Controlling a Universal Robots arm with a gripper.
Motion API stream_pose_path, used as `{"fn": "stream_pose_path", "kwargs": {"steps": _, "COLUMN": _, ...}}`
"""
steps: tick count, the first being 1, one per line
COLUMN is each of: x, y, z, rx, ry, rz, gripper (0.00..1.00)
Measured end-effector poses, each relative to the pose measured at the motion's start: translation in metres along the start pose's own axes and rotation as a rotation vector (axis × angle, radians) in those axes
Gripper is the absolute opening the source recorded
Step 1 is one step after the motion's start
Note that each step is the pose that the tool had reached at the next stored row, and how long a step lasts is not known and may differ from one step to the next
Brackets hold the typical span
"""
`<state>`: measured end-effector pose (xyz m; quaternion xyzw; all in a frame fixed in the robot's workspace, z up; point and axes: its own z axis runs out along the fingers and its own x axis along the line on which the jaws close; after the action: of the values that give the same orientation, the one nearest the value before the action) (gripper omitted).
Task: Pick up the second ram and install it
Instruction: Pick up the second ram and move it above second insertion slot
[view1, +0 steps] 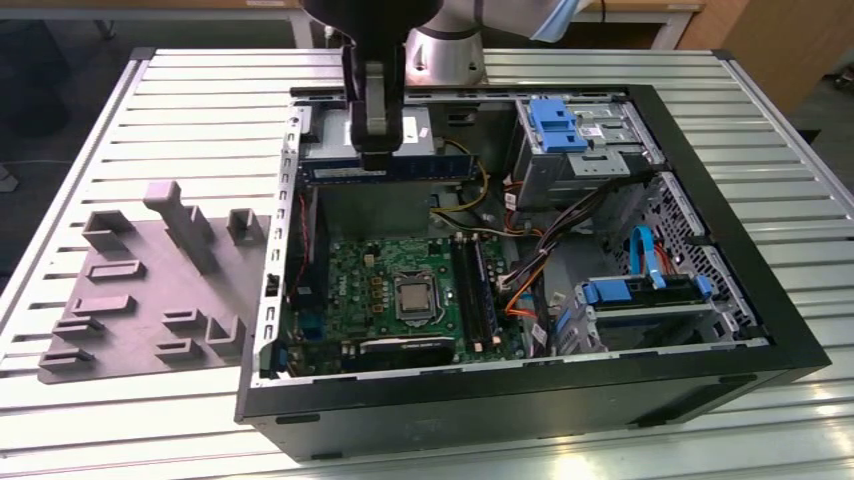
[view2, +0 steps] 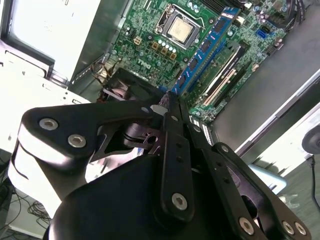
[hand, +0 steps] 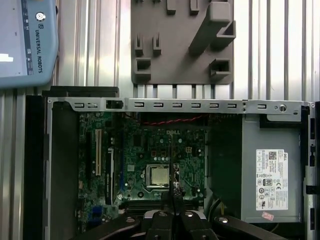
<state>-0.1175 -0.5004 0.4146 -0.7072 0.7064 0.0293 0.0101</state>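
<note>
My gripper (view1: 375, 158) is shut on the second ram (view1: 427, 170), a long thin stick held level by its upper edge. It hangs above the open computer case (view1: 747, 300), over the motherboard. In the second wrist view the ram (view2: 205, 47) reaches out from the closed fingertips (view2: 172, 117) as a blue strip with black chips. In the first wrist view it is a thin edge-on line (hand: 173, 192) above the motherboard (hand: 150, 150). The dark memory slots (view1: 474, 290) lie beside the processor socket (view1: 411, 298), well below the ram.
A grey plastic tray (view1: 147, 290) with raised blocks lies on the slatted table on the exterior view's left of the case. Drive cages with blue latches (view1: 561, 125) and bundled cables (view1: 527, 290) fill the case's right side. A silver power supply (hand: 270, 170) sits in one corner.
</note>
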Motion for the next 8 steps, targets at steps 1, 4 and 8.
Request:
{"fn": "stream_pose_path", "kwargs": {"steps": 1, "x": 0.0, "y": -0.0008, "z": 0.0001, "rx": 0.0, "ry": 0.0, "rz": 0.0, "gripper": 0.11}}
{"fn": "stream_pose_path", "kwargs": {"steps": 4, "x": 0.0, "y": -0.0029, "z": 0.0003, "rx": 0.0, "ry": 0.0, "rz": 0.0, "gripper": 0.11}}
{"fn": "stream_pose_path", "kwargs": {"steps": 8, "x": 0.0001, "y": -0.0053, "z": 0.0006, "rx": 0.0, "ry": 0.0001, "rz": 0.0, "gripper": 0.11}}
